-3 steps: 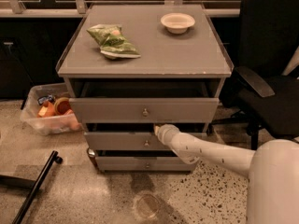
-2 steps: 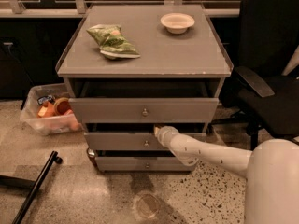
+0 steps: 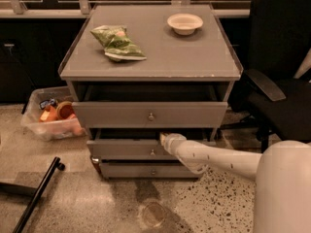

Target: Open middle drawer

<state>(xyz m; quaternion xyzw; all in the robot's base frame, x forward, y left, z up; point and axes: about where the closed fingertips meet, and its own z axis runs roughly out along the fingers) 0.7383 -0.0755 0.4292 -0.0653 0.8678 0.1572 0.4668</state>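
The grey cabinet [image 3: 150, 57] has three drawers. The middle drawer [image 3: 121, 149] has a flat grey front and a small round knob [image 3: 152, 152], and it stands out slightly ahead of the lowest drawer [image 3: 126, 170]. The taller top drawer [image 3: 112, 114] above it is pulled out a little. My gripper [image 3: 165, 139] reaches in from the right on a white arm [image 3: 218, 159]. Its tip sits at the middle drawer's top edge, just above and to the right of the knob, in the dark gap under the top drawer.
A green snack bag [image 3: 116, 42] and a white bowl [image 3: 184, 23] lie on the cabinet top. A clear bin of items [image 3: 51, 115] stands on the floor at the left. A black office chair [image 3: 277, 81] is at the right. A dark bar [image 3: 36, 198] lies on the floor at the front left.
The gripper tip has stayed at the middle drawer's top edge, shifting down only slightly. The middle drawer has moved out slightly.
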